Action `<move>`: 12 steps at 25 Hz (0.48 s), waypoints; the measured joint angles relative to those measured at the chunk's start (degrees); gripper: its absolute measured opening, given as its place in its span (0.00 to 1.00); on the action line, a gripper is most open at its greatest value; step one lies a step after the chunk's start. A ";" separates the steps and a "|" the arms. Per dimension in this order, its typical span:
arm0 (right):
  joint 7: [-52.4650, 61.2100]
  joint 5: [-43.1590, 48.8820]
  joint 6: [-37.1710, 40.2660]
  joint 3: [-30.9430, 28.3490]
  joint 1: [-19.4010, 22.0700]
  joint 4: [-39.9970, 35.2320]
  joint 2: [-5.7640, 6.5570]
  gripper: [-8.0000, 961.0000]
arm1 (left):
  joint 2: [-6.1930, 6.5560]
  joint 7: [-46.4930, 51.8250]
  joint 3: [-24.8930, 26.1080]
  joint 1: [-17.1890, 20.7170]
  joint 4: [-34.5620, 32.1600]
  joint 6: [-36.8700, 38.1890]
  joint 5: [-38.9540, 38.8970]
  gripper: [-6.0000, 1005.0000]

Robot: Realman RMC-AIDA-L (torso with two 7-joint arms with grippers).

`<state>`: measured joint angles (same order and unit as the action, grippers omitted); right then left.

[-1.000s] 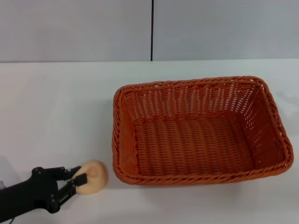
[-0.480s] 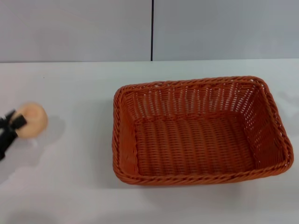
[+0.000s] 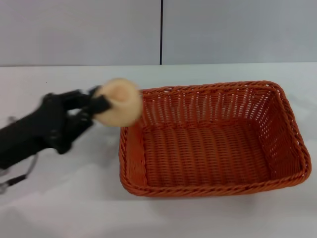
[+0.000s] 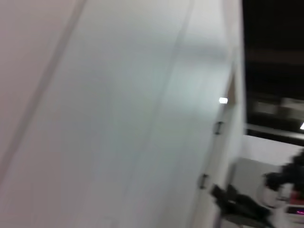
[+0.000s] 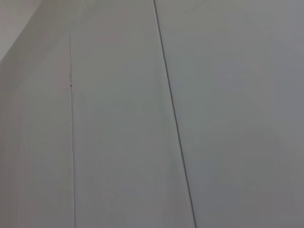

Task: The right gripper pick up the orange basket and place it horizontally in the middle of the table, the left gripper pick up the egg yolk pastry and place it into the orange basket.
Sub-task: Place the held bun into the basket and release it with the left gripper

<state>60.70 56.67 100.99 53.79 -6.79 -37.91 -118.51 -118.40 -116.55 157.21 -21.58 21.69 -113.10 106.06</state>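
Head view: left gripper (image 3: 101, 105) holds egg yolk pastry (image 3: 119, 102) over orange basket (image 3: 213, 139) rim.

The orange basket (image 3: 213, 139) sits flat and upright on the white table (image 3: 64, 198), long side across, nothing inside. The pale round pastry (image 3: 119, 101) hangs in the air above the basket's left rim, blurred.

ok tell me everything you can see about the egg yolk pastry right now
The egg yolk pastry is a small, round, pale tan-peach bun with a smooth domed surface; motion blur hides finer detail. It is off the table, held in the air by the left hand, whose black fingers clamp its left side. It hangs at the left far corner of the orange basket, overlapping the rim there, not yet inside.
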 joint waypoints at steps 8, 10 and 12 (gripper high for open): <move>0.00 0.02 0.04 -0.17 -0.15 0.21 -0.12 0.40 | -0.24 -6.34 -8.08 -5.54 -7.07 3.95 -0.08 0.18; 0.00 0.02 0.05 -0.18 -0.16 0.48 -0.13 0.40 | -0.32 -7.32 -8.16 -5.38 -8.52 5.83 -1.02 0.18; 0.00 0.02 0.05 -0.18 -0.16 0.58 -0.14 0.40 | -0.31 -7.34 -8.16 -5.22 -8.79 6.40 -1.42 0.22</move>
<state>60.69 56.69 101.04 53.61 -6.94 -37.33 -118.65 -118.71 -123.89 149.04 -26.80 12.90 -106.70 104.64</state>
